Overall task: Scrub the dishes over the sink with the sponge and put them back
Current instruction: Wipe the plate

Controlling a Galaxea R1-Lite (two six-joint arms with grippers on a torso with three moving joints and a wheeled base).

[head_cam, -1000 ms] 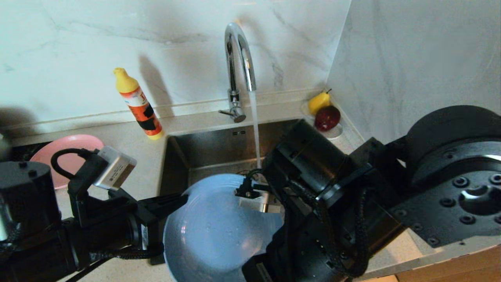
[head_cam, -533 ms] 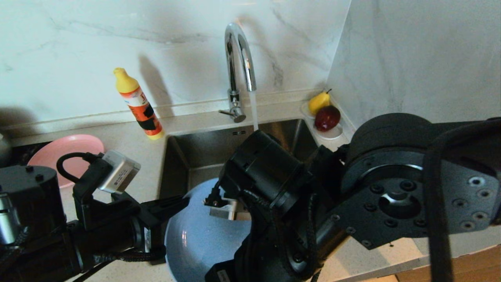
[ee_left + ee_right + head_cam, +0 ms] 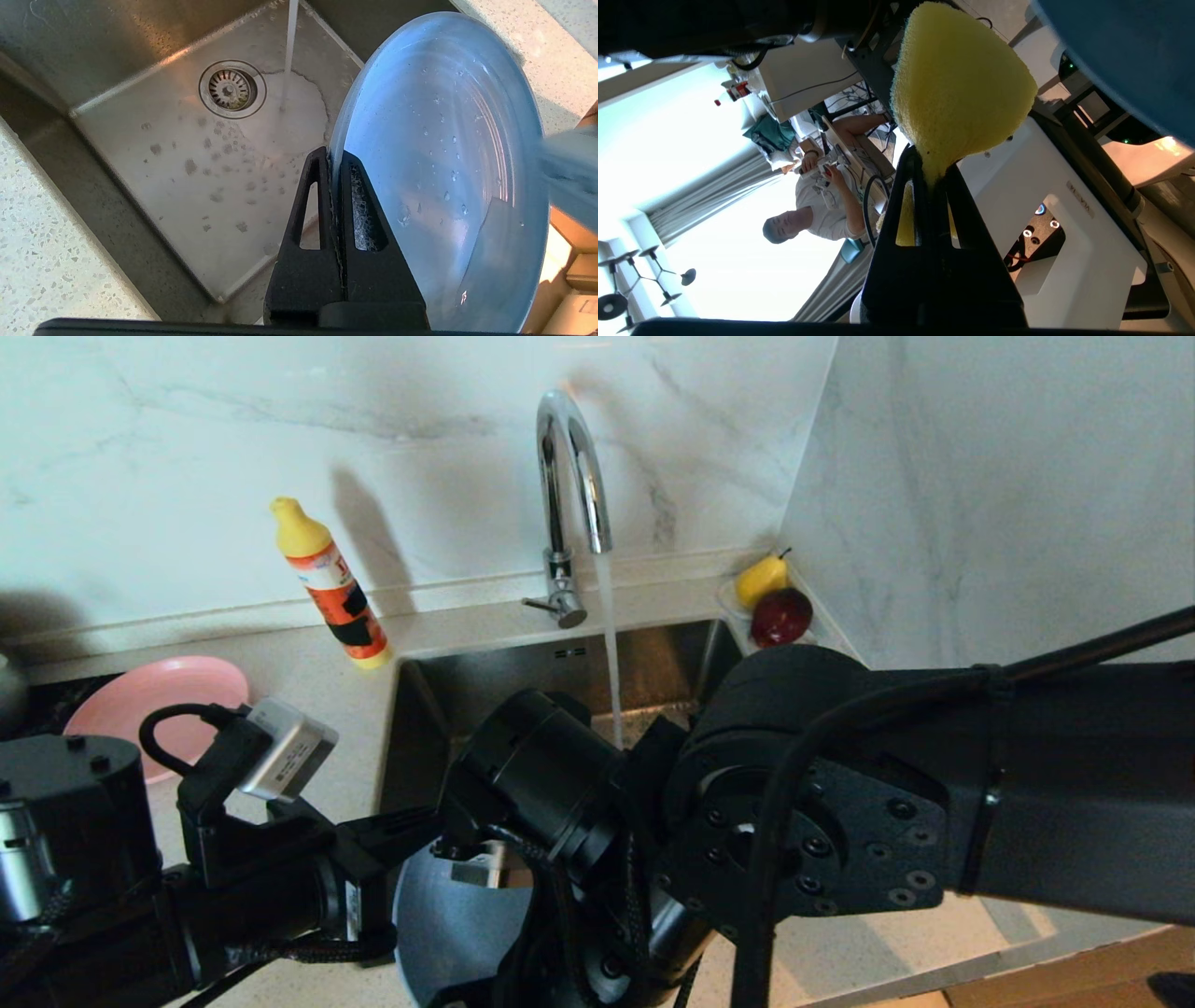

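My left gripper (image 3: 332, 158) is shut on the rim of the light blue plate (image 3: 444, 154), which it holds on edge over the sink (image 3: 187, 154), its face dotted with water drops. In the head view the left gripper (image 3: 415, 823) sits at the plate's left rim, and only a dark part of the plate (image 3: 439, 924) shows below my right arm. My right gripper (image 3: 930, 168) is shut on the yellow sponge (image 3: 962, 88), which bulges out past the fingertips close to the plate's blue edge (image 3: 1125, 51). A pink plate (image 3: 154, 695) lies on the counter at the left.
The chrome tap (image 3: 569, 476) runs a thin stream of water (image 3: 609, 644) into the basin near the drain (image 3: 232, 88). An orange and yellow bottle (image 3: 331, 583) stands left of the tap. A pear (image 3: 761, 579) and a red apple (image 3: 780, 616) sit in the back right corner.
My right arm has swung left and down across the blue plate, now covering most of it in the head view. The left arm has kept the plate nearly still.
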